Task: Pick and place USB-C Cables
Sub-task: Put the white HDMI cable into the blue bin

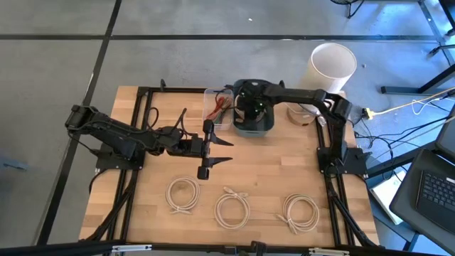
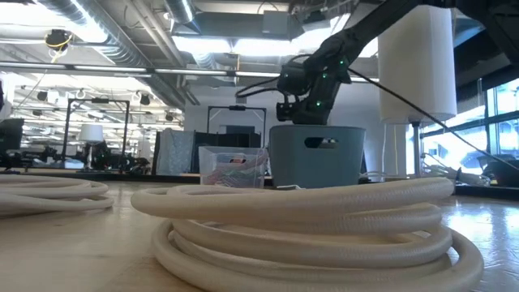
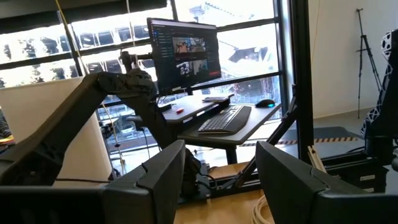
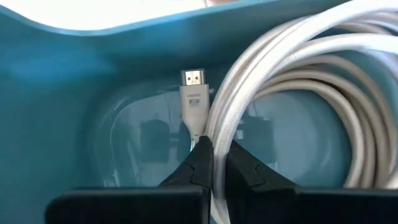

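A: Left side first?
B: The left gripper [image 1: 215, 151] hovers mid-table, fingers partly open, empty. Three coiled white cables [image 1: 183, 195] lie along the near edge.
A: And right?
B: The right gripper [image 4: 213, 163] pinches a white cable coil [image 4: 298, 87] inside the blue bin [image 1: 254, 125].

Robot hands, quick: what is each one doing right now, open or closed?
Left gripper: open, holding nothing, above the table.
Right gripper: shut on a white coiled cable, inside the blue bin.
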You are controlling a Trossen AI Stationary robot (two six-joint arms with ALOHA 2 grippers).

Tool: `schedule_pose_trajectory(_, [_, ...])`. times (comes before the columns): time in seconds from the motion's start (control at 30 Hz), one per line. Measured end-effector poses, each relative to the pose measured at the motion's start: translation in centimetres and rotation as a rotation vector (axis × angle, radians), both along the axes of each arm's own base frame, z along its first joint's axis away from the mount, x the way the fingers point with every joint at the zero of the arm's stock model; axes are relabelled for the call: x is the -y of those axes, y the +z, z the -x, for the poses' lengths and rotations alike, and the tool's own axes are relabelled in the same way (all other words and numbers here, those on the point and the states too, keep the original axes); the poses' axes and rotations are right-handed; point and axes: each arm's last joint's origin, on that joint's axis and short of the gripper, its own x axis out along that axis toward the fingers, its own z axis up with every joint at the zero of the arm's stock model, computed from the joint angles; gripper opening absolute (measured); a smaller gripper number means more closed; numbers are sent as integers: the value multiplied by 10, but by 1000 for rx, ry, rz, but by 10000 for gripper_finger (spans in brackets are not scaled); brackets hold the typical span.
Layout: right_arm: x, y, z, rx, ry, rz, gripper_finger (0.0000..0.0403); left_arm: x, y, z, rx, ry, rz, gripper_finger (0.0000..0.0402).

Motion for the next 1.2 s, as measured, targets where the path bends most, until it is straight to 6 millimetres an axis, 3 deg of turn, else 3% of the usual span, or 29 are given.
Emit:
schedule_pose_trajectory(0.33, [0,-7,0,-24,-7,-21,20,0,0,0,0,0,0,191])
schedule_pose_trajectory(0.8, [0,-5,1,-39,-32,1,129,0,0,0,0,0,0,191])
schedule_pose_trajectory(1.0, [0,22,4,-1,-27,45,139,0,0,0,0,0,0,191])
schedule_pose_trajectory(1.2, [-9,70,9,71,-19,80,136,0,0,0,0,0,0,191])
